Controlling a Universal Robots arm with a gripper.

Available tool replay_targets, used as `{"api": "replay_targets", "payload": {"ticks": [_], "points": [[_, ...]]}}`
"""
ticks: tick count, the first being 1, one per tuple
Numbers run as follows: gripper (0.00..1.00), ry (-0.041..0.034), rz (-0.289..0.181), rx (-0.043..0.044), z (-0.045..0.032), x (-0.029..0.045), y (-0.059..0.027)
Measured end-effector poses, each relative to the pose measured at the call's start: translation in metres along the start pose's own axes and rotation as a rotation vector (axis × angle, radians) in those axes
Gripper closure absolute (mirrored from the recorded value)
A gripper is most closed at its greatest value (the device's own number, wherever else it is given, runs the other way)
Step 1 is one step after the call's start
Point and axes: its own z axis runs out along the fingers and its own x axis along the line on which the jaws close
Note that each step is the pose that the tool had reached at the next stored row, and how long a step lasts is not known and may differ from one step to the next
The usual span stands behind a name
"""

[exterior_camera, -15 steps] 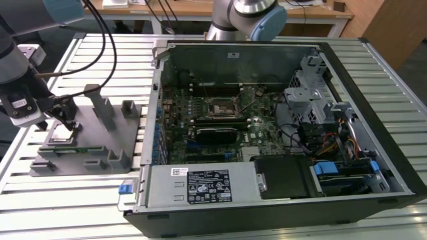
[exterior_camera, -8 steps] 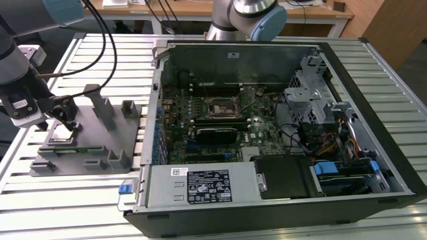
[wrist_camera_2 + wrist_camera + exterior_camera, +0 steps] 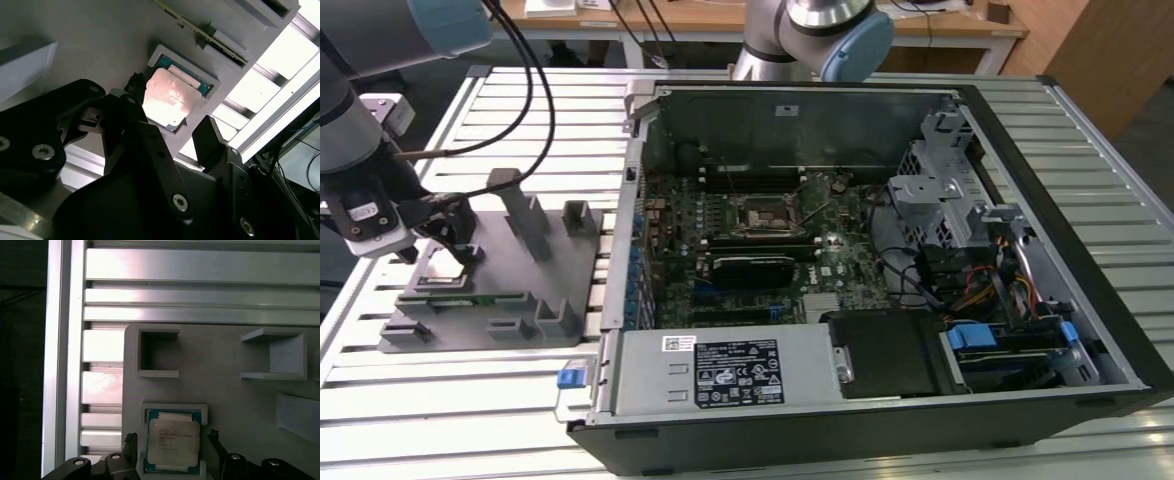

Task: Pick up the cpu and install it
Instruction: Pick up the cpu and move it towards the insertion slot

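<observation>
The arm (image 3: 350,120) is angled down by the table's (image 3: 454,400) edge at the exterior view's left, its gripper (image 3: 447,245) pointed downward with fingers (image 3: 210,142) held apart.

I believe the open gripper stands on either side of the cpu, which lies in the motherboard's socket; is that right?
Not quite. The cpu lies in a recess of the grey fixture, not in the motherboard's socket; the first wrist view shows this. The rest holds: the open gripper stands on either side of it.
</observation>
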Motion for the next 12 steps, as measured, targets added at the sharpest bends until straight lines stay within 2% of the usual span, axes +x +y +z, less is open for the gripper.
{"api": "replay_targets", "payload": {"ticks": [12], "points": [[0.35, 0.0004, 0.003, 0.0001, 0.0091, -0.0020, -0.0003]]}}
